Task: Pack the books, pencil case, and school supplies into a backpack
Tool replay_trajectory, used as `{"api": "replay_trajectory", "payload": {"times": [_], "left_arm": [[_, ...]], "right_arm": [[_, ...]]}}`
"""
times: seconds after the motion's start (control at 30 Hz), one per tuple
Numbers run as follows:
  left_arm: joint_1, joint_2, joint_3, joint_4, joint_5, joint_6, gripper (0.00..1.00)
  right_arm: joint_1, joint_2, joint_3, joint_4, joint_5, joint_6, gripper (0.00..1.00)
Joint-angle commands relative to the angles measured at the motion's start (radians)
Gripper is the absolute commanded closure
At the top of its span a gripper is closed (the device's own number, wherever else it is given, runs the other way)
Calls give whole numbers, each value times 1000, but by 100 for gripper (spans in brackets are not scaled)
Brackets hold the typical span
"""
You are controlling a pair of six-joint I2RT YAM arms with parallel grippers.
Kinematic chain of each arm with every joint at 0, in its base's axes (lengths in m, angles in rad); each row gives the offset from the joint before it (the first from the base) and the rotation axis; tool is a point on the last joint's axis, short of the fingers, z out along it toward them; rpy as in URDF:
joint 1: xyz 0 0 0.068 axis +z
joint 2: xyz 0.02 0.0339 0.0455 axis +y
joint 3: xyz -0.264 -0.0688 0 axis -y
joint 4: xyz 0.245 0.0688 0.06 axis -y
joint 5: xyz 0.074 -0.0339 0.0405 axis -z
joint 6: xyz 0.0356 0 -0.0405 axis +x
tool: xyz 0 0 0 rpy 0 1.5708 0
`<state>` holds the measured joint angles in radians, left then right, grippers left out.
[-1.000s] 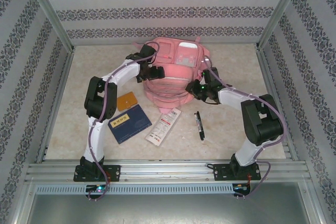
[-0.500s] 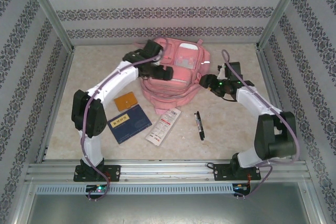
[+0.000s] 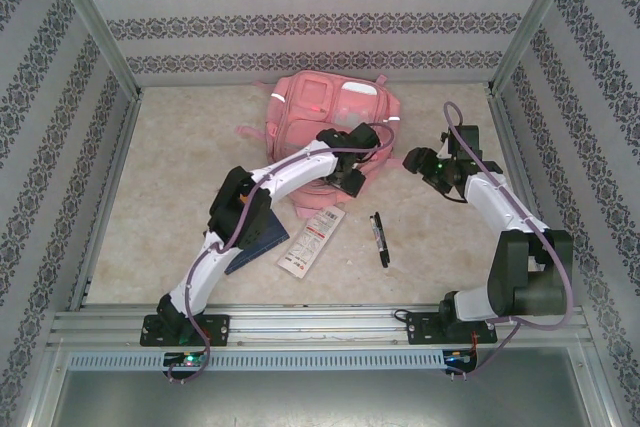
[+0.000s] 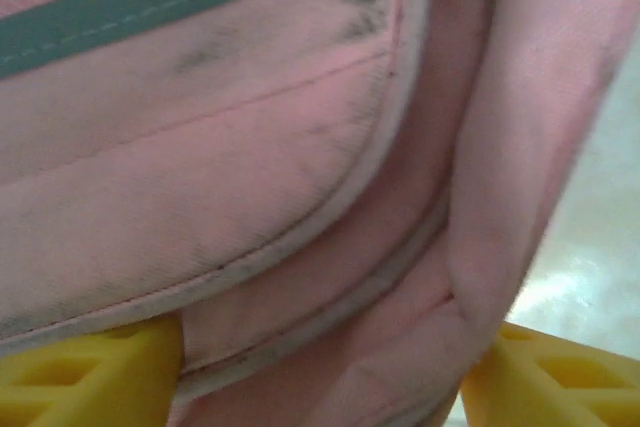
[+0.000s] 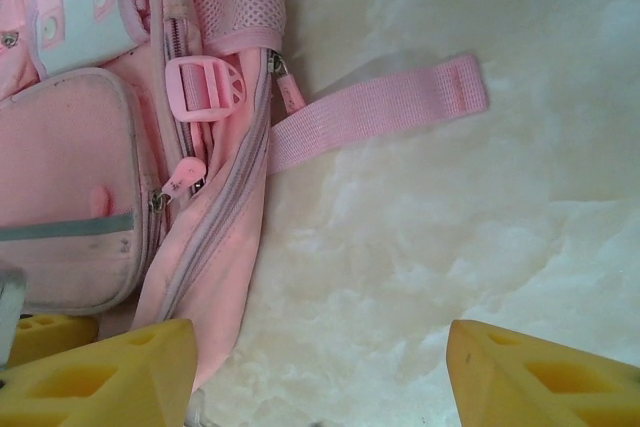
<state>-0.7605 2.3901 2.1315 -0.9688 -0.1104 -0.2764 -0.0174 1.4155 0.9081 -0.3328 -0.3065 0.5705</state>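
my left tool [image 3: 350,179] has swung from the far left side of the backpack [image 3: 325,107] over to its near front corner. its yellow fingers [image 4: 90,377] now sit on each side of a fold of pink cloth. they are coming together, but i cannot tell if they pinch it yet. my right tool [image 3: 418,160] has pulled away to the right of the bag. it is let go and wide, with bare worktop [image 3: 180,167] under it. the bag lies at the back, middle. the booklet [image 3: 264,239], the white pencil case [image 3: 312,239] and a black pen [image 3: 380,239] lie in front of it, not packed. i think i am getting the bag ready to open.
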Motion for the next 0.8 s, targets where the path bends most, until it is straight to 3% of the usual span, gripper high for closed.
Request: {"api": "replay_trajectory", "payload": {"times": [0.0, 0.07, 0.1, 0.2, 0.33, 0.57, 0.77], "left_arm": [[-10, 28, 94, -94, -101, 76, 63], [-8, 17, 116, -95, -99, 166, 93], [-8, 0, 112, -86, -93, 209, 100], [-8, -66, 107, -67, -40, 362, 100], [8, -147, 104, -76, 3, 504, 100], [83, -271, 83, -77, 113, 570, 100], [97, -392, -71, 39, 133, 687, 100]], "right_arm": [[-7, 5, -8, 4, -26, -33, 34], [-7, 23, 10, 17, -51, -75, 34], [-7, 28, 16, 29, -67, -102, 34], [-7, 67, 45, 69, -160, -191, 34], [-7, 170, 106, 93, -381, -334, 35], [-34, 312, 222, 79, -471, -389, 44], [-37, 378, 290, 99, -484, -401, 44]]}}
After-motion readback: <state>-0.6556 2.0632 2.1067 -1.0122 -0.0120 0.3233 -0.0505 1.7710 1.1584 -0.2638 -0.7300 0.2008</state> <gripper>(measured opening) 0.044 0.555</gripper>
